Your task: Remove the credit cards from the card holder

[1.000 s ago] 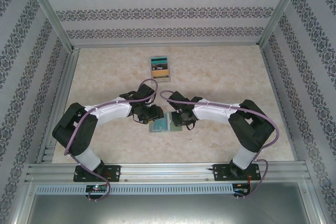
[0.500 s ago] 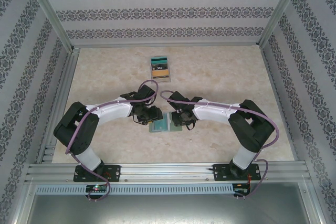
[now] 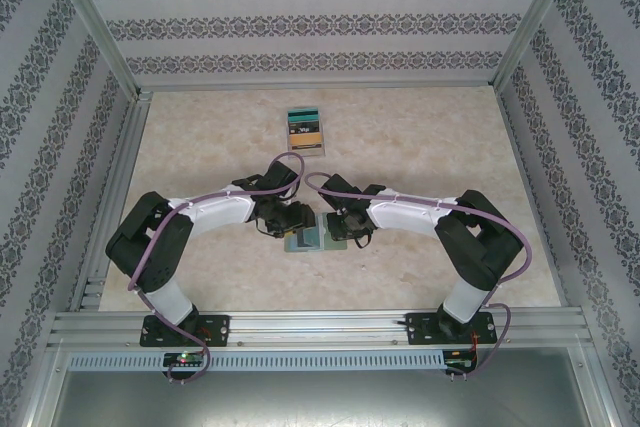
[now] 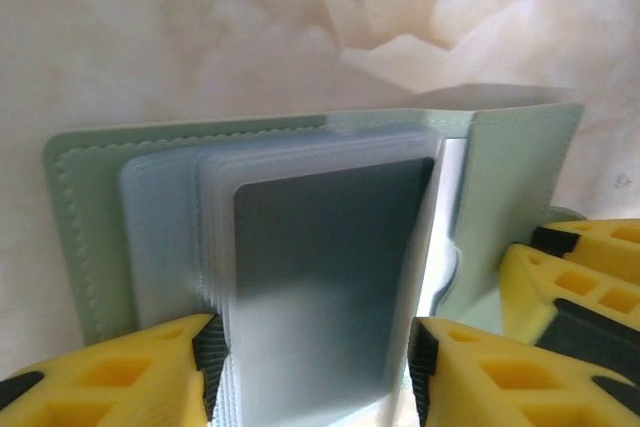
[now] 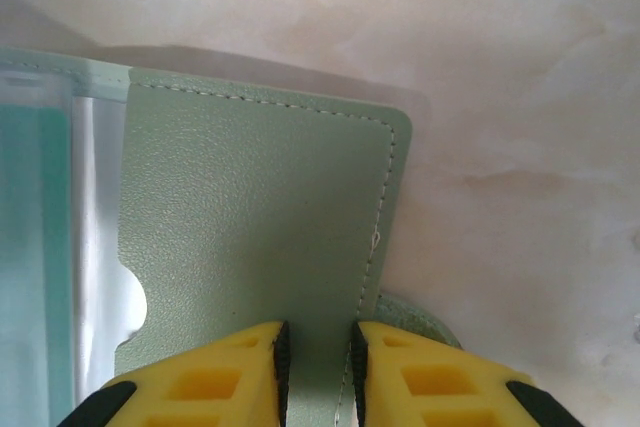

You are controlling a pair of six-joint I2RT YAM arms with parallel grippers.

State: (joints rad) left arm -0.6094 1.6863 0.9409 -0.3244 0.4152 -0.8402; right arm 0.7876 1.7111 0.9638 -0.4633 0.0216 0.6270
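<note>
My left pincer [image 4: 312, 372] astride one dark credit card [image 4: 320, 277] in the clear sleeves [image 4: 165, 247], gripping or not I cannot tell, one card holder [image 5: 250, 207] open on the table [image 3: 430, 147], one clear box of cards beyond it, my right pincer [image 5: 316, 367] part open over the holder's right flap.

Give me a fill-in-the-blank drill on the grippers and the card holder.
The right gripper is part open over the card holder's ____ cover.
The left gripper straddles a dark card in the holder's ____ sleeves.
The card holder lies ____ on the table.
Missing: green; clear; open.
</note>
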